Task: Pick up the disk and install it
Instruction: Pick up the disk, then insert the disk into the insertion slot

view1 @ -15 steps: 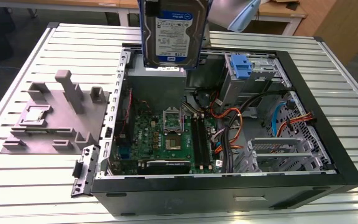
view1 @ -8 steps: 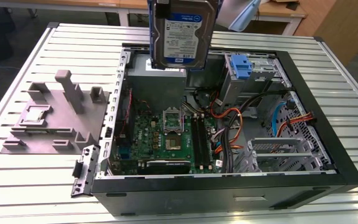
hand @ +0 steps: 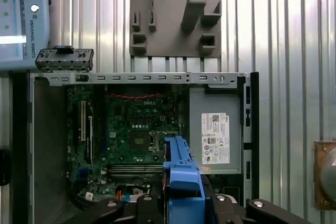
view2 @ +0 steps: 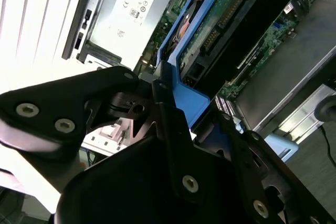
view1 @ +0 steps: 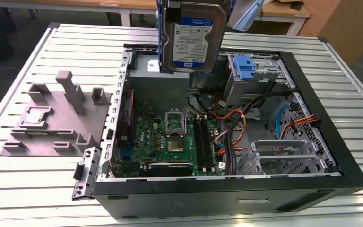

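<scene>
One disk [view1: 191, 38], top edge cropped, hangs gripped by the claw [view2: 191, 106] above the case [view1: 232, 182].

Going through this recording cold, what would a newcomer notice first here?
The disk, label facing out in its blue frame, hangs upright above the open computer case at the top of the exterior view, the claw shut on its edge in the first wrist view. Next come the green motherboard inside the case and the grey fixture block on the slatted table at the exterior view's left.
</scene>
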### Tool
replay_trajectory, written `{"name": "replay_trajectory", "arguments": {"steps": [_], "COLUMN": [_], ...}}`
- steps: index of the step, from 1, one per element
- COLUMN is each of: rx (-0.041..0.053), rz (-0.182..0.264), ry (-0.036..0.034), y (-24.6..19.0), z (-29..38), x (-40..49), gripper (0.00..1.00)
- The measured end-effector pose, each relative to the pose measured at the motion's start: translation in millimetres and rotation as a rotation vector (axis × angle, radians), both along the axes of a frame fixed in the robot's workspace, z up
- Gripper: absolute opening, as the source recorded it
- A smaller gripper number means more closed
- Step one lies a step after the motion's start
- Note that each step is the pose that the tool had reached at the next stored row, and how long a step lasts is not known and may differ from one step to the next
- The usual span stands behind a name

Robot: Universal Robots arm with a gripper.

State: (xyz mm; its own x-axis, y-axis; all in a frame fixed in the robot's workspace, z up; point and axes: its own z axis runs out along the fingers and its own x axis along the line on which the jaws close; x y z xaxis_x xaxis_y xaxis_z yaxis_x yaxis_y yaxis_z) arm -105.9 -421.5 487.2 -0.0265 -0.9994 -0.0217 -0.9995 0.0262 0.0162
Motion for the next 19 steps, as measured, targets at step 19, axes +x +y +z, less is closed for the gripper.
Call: {"name": "replay_trajectory", "arguments": {"steps": [19], "rx": [-0.0022], "rz": [0.0], "ry": [0.0], "y": [-7.2], "z": [-3.1], "x": [19.5], "gripper": [0.36]}}
